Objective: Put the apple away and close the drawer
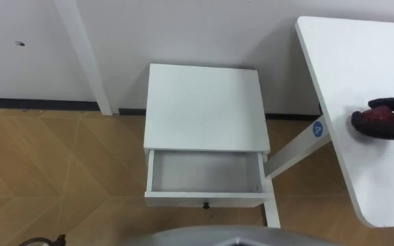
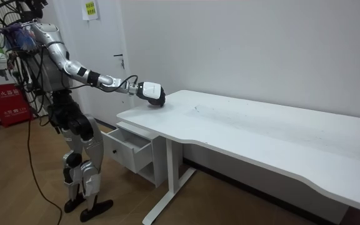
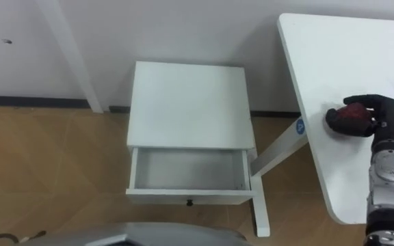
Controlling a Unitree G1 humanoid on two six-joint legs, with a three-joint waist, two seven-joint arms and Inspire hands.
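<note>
Fingers [image 3: 378, 104] of the right hand [image 3: 386, 126] are curled in a grasp near the edge of the tabletop [image 3: 334, 61], the largest surface we see. Beside it stands the cabinet [image 3: 190, 102], its drawer [image 3: 187, 171] pulled open. We find the apple [image 3: 349, 116] enclosed by those fingers, well apart from the drawer.

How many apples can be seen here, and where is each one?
1. The apple is on the white table, with the right hand curled round it. The open drawer holds none, as far as its inside shows.
</note>
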